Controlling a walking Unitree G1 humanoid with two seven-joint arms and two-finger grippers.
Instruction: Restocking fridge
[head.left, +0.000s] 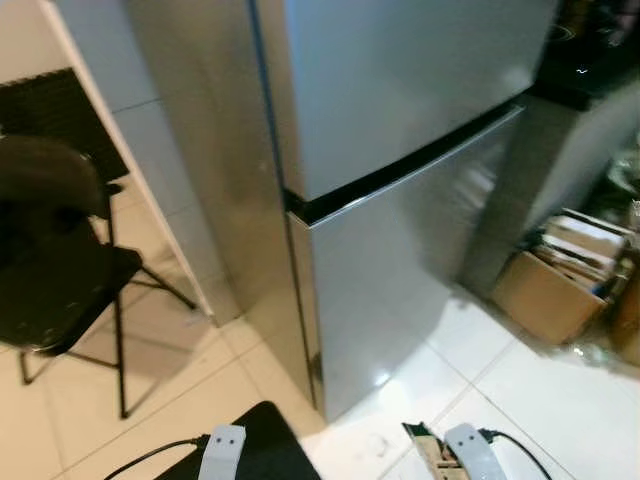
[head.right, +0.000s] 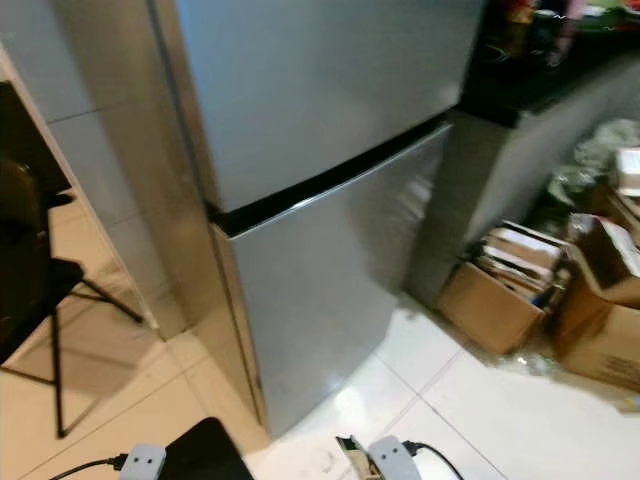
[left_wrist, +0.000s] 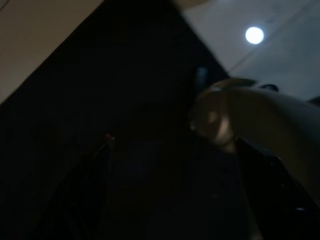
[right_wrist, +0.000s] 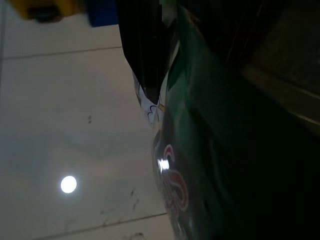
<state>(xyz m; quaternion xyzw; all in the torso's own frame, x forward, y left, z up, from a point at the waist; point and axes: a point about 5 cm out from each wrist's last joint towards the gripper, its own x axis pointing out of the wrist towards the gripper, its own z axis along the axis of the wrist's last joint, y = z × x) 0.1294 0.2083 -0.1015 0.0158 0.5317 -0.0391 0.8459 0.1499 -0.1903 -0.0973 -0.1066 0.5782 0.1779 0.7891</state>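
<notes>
At the near edge of the head views, two silver wrists hang low over the white tiled floor, each trailing one black cable. The left gripper sits in deep shade in its wrist view; a pale rounded shape lies beside a dark finger, and whether the claw is spread or closed cannot be told. The right gripper pinches a dark green packet with red and white print, one black finger pressed flat against its side, held above the tiles. A corner of that packet peeks out beside the right wrist in the left eye view.

Just beyond stands one steel fridge with two doors, upper and lower, both closed, a dark seam running between them. To the robot's left is one black folding chair on beige tiles beside a white wall edge. To the right, past the fridge, a dark counter overhangs two cardboard boxes on the floor, the nearer one packed with papers.
</notes>
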